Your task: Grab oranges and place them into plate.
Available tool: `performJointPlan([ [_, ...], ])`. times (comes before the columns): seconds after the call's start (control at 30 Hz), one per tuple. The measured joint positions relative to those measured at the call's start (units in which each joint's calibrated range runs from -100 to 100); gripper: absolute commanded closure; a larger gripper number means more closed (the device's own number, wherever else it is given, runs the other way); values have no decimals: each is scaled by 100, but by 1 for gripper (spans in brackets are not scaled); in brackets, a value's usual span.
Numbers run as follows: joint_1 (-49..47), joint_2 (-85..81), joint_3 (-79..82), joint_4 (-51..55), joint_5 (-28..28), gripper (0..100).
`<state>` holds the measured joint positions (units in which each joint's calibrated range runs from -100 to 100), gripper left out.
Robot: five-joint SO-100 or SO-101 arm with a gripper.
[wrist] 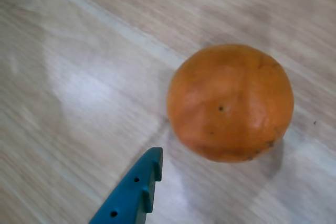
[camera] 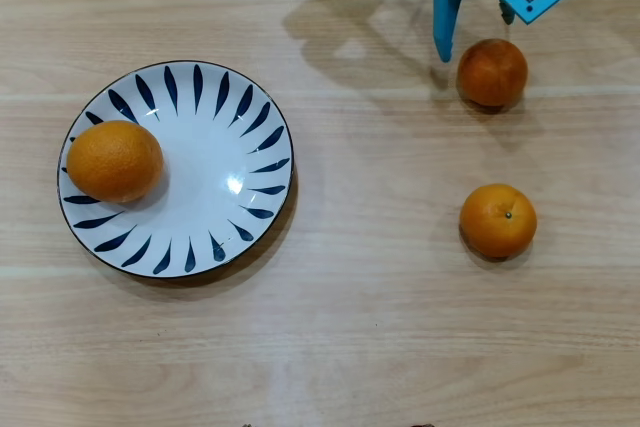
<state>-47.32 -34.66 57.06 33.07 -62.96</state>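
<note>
One orange [camera: 114, 160] sits at the plate's [camera: 225, 127] nine o'clock; the open, empty end effector [camera: 472, 35] must next straddle the nearest orange [camera: 492, 73].

Table [camera: 350, 327]: I saw a light wooden top with a fine grain running left to right across the overhead view; it filled the whole picture.
Seams: I counted faint pale lines between the boards, all running the same way as the grain.
Shadows: I noticed soft grey patches on the wood near the top middle of the overhead view.
Glare: in the wrist view I saw the same table [wrist: 79, 77] with a pale, washed-out sheen on the left side and a light seam crossing on a slant.
Bottom edge: I could make out a couple of small dark bits right at the lower border of the overhead view, too small for me to tell what they were.
</note>
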Motion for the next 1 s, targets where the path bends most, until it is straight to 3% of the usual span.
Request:
performJointPlan([
  [0.17, -110, 59, 18, -34, -89, 64],
  [0.63, -118, 1845, -9, -1921, -89, 61],
  [0.77, -118, 2294, -336, -2016, -89, 61],
  [1.0, -118, 2776, -744, -2033, -89, 68],
])
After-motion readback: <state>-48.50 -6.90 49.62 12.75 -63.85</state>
